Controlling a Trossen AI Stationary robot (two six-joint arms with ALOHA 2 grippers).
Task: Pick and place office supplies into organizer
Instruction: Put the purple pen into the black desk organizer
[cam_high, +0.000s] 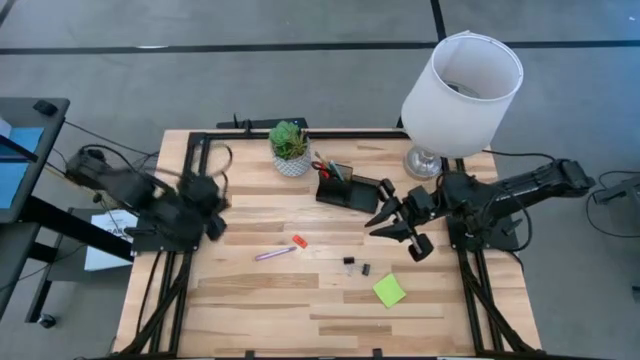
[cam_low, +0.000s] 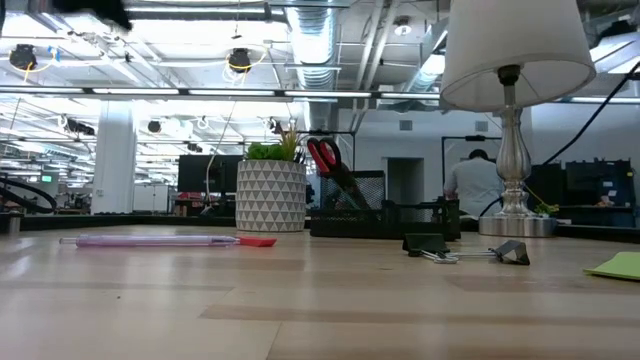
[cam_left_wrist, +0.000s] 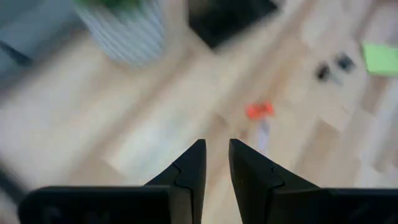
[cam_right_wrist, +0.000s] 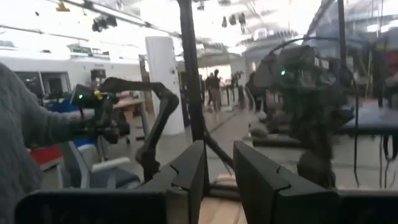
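Both grippers, left (cam_high: 212, 228) and right (cam_high: 398, 222), hover slightly parted (empty) at opposite table (cam_high: 330, 300) edges

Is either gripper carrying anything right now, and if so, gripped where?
Nothing is held. The left gripper shows a narrow empty gap above the table; the right gripper also has an empty gap, facing the room.

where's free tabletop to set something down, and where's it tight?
Free: the light wooden table's near strip, in front of the purple pen and left of the lime-green sticky-note pad; also the stretch between the white patterned plant pot and the left gripper. Tight: around the black desk organizer, the right gripper, the white lamp and small black clips.
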